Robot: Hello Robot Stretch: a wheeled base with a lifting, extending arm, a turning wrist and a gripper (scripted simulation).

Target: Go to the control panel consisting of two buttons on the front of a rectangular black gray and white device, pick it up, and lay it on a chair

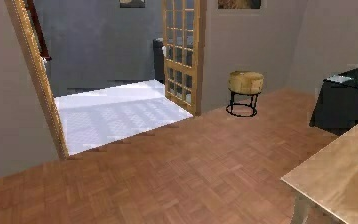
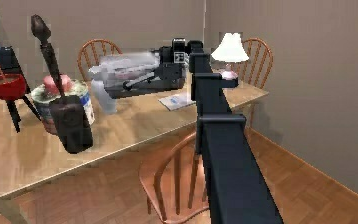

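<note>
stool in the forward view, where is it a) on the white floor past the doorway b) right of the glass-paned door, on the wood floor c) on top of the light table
b: the stool stands on the wood floor just right of the glass-paned door.

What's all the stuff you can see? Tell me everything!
Chairs: three, brown wood, around the table.
Table: one, light wood, arm side view.
Lamp: one, white shade, table's far right.
Dark boxy thing: one, black, table's far side.
Pot: one, dark, utensils inside, table's left.
Bowl: one, red, on a stand, left edge.
Stool: one, tan seat, black legs, forward view.
Door: one, wood with glass panes, forward view.
Cabinet: one, black, forward view's right.
Arm: one, dark, from the bottom edge.
Gripper: one, dark, by the boxy thing; can't tell whether it holds anything.
</note>
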